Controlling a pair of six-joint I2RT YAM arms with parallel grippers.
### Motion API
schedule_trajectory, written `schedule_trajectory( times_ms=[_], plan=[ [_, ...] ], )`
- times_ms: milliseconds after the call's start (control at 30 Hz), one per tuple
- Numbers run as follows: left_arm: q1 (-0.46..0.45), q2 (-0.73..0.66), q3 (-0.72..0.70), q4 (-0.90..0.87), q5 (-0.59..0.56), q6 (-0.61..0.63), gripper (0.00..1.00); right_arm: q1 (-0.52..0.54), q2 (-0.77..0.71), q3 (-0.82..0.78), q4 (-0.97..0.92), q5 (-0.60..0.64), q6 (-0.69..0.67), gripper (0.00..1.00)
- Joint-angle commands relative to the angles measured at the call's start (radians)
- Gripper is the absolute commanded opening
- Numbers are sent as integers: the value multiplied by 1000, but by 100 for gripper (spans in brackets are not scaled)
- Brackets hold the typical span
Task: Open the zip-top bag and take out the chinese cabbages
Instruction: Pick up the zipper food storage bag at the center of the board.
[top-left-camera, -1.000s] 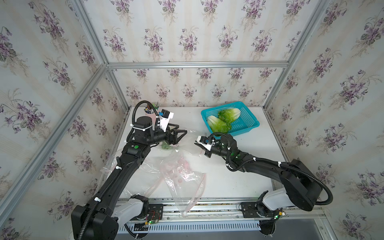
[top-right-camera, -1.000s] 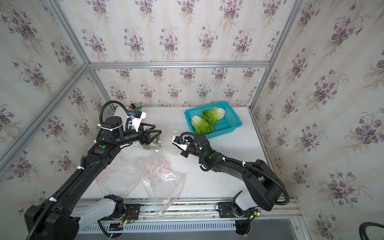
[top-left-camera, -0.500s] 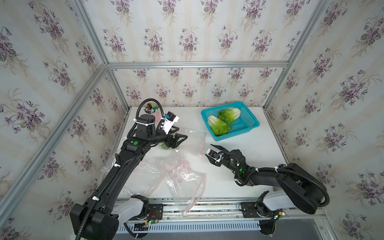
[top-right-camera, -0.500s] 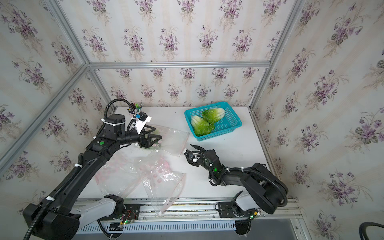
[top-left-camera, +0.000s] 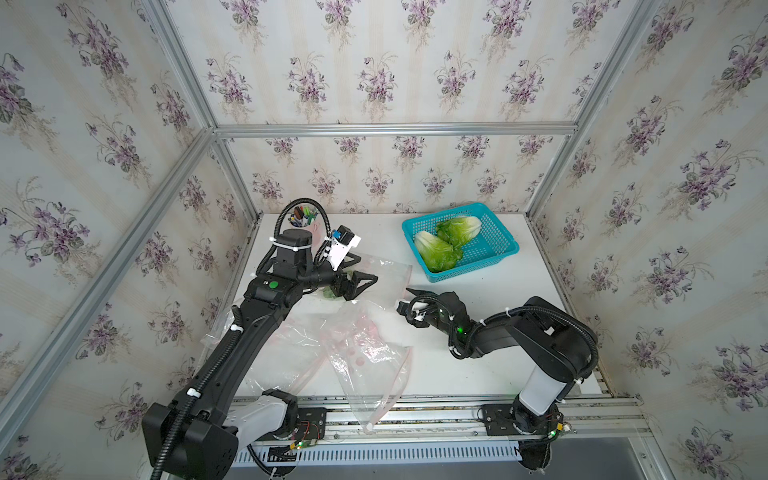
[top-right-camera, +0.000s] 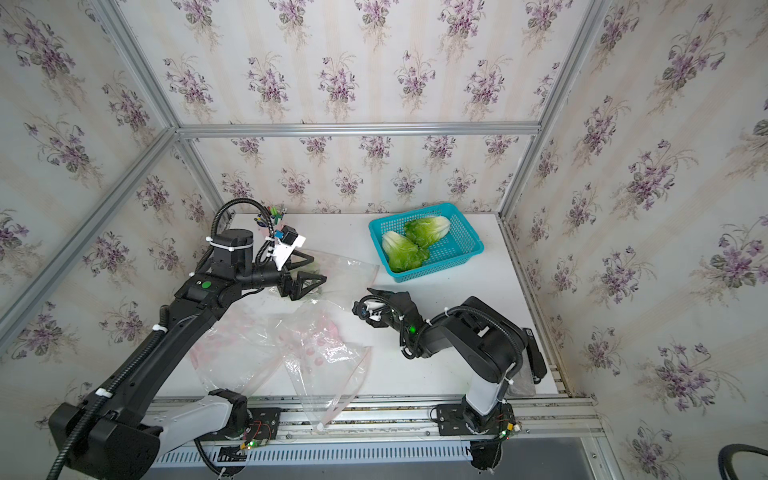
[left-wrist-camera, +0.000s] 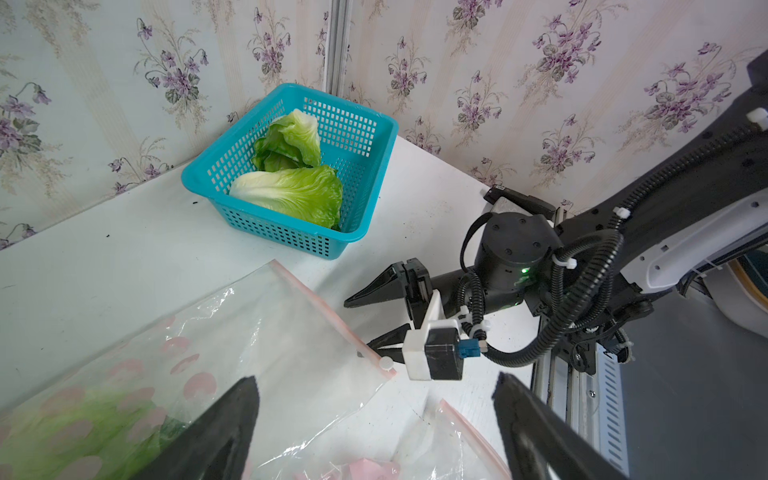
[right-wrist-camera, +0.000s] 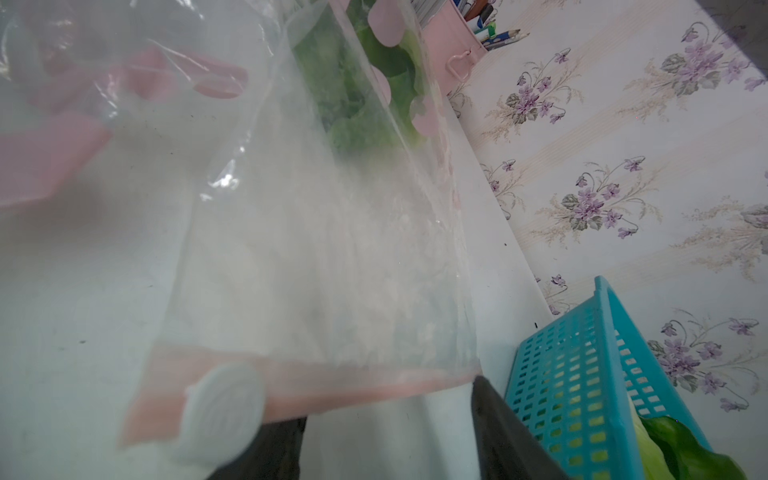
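Teal plastic mesh forms the basket (top-left-camera: 482, 264) in a far corner of the white table (top-left-camera: 436, 374). Two chinese cabbages (top-left-camera: 436, 251) lie in it, touching each other. Near the basket, on the left arm's side of it, lies the clear zip-top bag (left-wrist-camera: 249, 332), its pink zip strip turned toward the basket. The third cabbage (right-wrist-camera: 353, 95) sits deep inside, at the end away from the basket. The left pincer (top-left-camera: 369, 268) hangs over that bag with fingers spread wide, gripping nothing. The right pincer (left-wrist-camera: 356, 325), also spread, points at the strip's end farther from the basket, one finger just beside the white slider (left-wrist-camera: 386, 363); whether they touch cannot be told. More clear bags (top-left-camera: 365, 353) lie crumpled farther from the basket, toward the table's near edge.
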Motion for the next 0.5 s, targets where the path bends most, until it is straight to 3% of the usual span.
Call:
schedule_trajectory(
  times_ms=[0, 67, 100, 167, 200, 333, 467],
  plan=[
    [0, -18, -11, -1, 27, 54, 90, 0, 41, 42, 23, -27, -32, 58],
    [0, -24, -18, -3, 27, 63, 89, 0, 67, 63, 31, -36, -16, 53],
    [-1, -28, -21, -3, 27, 66, 88, 0, 77, 71, 42, -39, -5, 43],
    [0, -33, -28, -3, 31, 74, 87, 0, 83, 72, 82, -40, 28, 10],
    [-1, -37, -31, -2, 30, 77, 86, 0, 76, 68, 111, -29, 63, 0],
    [-1, -41, -32, -12, 50, 110, 79, 0, -5, 53, 131, 28, 213, 0],
    [-8, -25, -22, -30, 90, 145, 75, -13, -180, 29, -2, -104, 273, 0]
  ],
)
